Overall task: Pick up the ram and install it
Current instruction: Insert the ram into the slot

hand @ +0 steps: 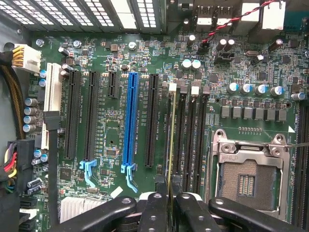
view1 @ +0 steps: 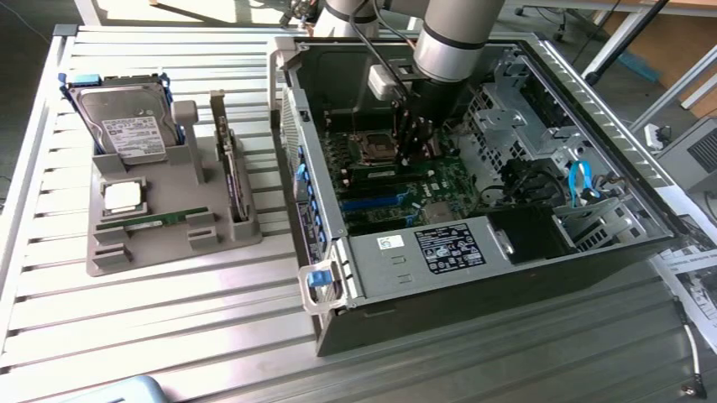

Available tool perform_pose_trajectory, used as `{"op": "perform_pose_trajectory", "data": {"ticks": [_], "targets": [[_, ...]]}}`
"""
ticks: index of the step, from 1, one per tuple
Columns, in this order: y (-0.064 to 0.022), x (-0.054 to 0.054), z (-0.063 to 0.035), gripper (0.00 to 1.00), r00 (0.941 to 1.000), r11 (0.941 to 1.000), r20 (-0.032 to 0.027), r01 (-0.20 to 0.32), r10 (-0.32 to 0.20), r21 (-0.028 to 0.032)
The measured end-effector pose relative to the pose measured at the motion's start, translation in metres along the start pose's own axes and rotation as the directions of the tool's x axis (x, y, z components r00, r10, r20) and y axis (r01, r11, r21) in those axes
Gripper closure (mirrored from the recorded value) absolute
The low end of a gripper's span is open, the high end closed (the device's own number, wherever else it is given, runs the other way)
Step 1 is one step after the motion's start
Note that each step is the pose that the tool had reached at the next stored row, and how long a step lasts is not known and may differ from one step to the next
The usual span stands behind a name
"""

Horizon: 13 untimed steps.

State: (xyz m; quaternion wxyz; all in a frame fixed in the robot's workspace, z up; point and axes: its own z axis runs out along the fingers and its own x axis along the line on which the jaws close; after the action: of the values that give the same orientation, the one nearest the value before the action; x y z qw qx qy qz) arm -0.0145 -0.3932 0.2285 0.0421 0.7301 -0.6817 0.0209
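Ram [hand: 171, 145] seen edge-on, lower end hidden between hand [hand: 170, 205] fingers; motherboard [hand: 111, 140] print illegible

The surface [view1: 168, 319] is ribbed, shiny metal, the case [view1: 583, 109] dull grey sheet metal, the rack [view1: 168, 243] matt grey plastic, the motherboard [hand: 111, 140] glossy green with black and blue plastic slots, the pincer [hand: 170, 212] smooth black plastic on the thin ram [hand: 171, 145].

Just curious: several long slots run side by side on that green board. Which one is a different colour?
The blue slot, between black slots on either side; it alone is blue.
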Motion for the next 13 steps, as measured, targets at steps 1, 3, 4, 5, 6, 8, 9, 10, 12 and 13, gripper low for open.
{"op": "perform_pose_trajectory", "data": {"ticks": [1, 3, 4, 5, 6, 8, 9, 10, 12, 13], "targets": [[0.0000, 0.0000, 0.0000, 0.86, 1.0000, 1.0000, 0.0000, 0.000, 0.000, 0.0000], [-0.0001, 0.0000, 0.0001, 0.86, 1.0000, 1.0000, 0.0002, 0.000, 0.000, 0.0003], [-0.0003, -0.0002, 0.0004, 0.85, 1.0000, 1.0000, 0.0009, 0.000, 0.000, 0.0006], [-0.0002, -0.0001, 0.0002, 0.79, 1.0000, 1.0000, 0.0004, 0.000, 0.000, 0.0003], [0.0000, 0.0000, 0.0001, 0.73, 1.0000, 1.0000, 0.0001, 0.000, 0.000, 0.0001], [0.0000, 0.0000, 0.0000, 0.73, 1.0000, 1.0000, 0.0001, 0.000, 0.000, 0.0000], [-0.0001, 0.0000, 0.0000, 0.73, 1.0000, 1.0000, 0.0000, 0.000, 0.000, 0.0000], [-0.0002, 0.0000, 0.0000, 0.73, 1.0000, 1.0000, 0.0001, 0.000, 0.000, 0.0001], [-0.0004, 0.0000, 0.0001, 0.73, 1.0000, 1.0000, 0.0002, 0.000, 0.000, 0.0001], [-0.0004, 0.0000, 0.0000, 0.73, 1.0000, 1.0000, 0.0001, 0.000, 0.000, 0.0001]]}}
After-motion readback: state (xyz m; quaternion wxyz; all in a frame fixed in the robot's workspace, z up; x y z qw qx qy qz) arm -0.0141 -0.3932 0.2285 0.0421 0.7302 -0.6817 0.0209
